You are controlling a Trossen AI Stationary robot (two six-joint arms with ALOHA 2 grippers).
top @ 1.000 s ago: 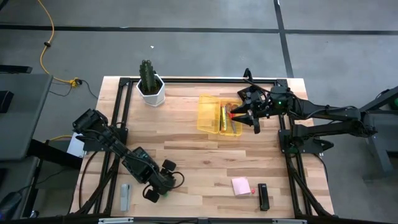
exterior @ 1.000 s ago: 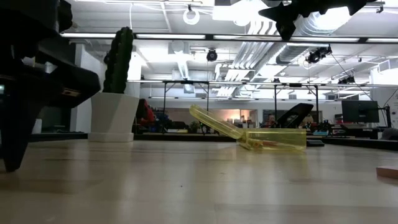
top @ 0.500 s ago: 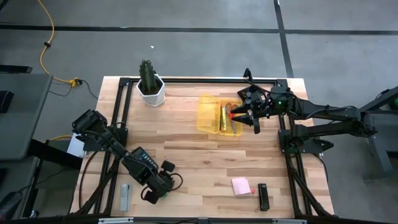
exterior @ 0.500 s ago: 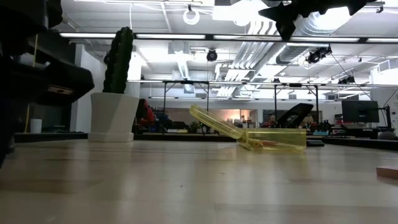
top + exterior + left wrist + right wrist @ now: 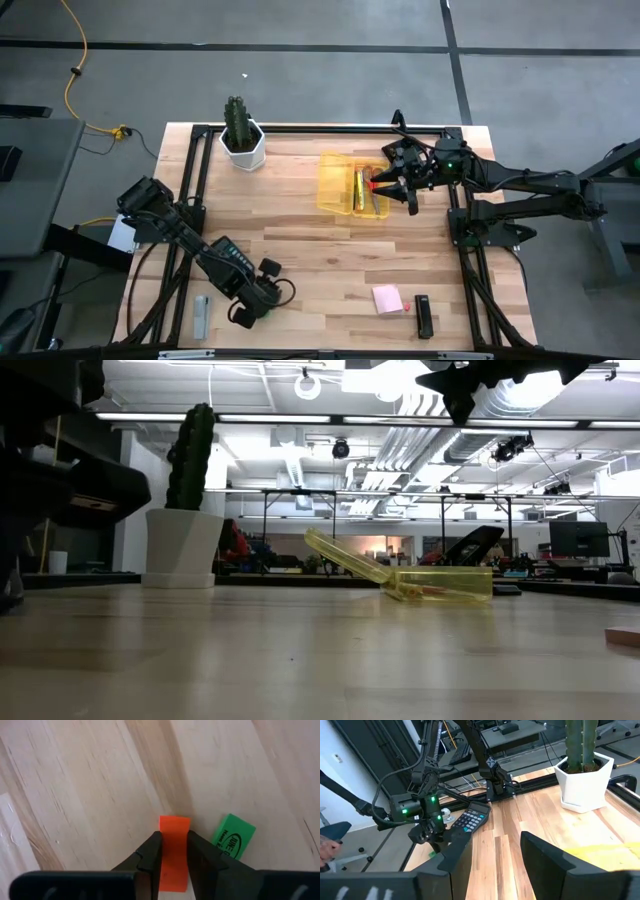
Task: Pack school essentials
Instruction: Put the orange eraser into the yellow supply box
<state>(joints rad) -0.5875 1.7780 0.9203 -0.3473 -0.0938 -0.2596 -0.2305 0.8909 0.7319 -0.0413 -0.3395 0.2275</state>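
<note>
My left gripper (image 5: pixel 243 312) is low over the table's near left part, shut on an orange-red piece (image 5: pixel 174 827). A small green piece (image 5: pixel 233 837) lies flat on the wood just beside it. The open yellow see-through case (image 5: pixel 352 183) lies at the far middle with a yellow pencil and a red-handled thing inside. My right gripper (image 5: pixel 395 190) hangs open, high above the case's right edge (image 5: pixel 460 400). The pink sticky-note pad (image 5: pixel 388 299) lies flat near the near edge. My left gripper pinches the orange-red piece between its two fingers (image 5: pixel 150 854), one on each long side (image 5: pixel 175 845). The fingers come from above, pointing down and lying along the piece. Its free end pokes out past the fingertips, over the wood; whether it is lifted I cannot tell.
A cactus in a white pot (image 5: pixel 241 140) stands at the far left corner. A grey bar (image 5: pixel 201 315) lies left of my left gripper. A dark oblong thing (image 5: pixel 424 316) lies right of the pink pad. A calculator (image 5: pixel 470 820) shows near the left edge.
My left gripper has hardly moved but has closed further; in the low view its dark bulk has slid out to the picture's left. My right arm has kept still.
</note>
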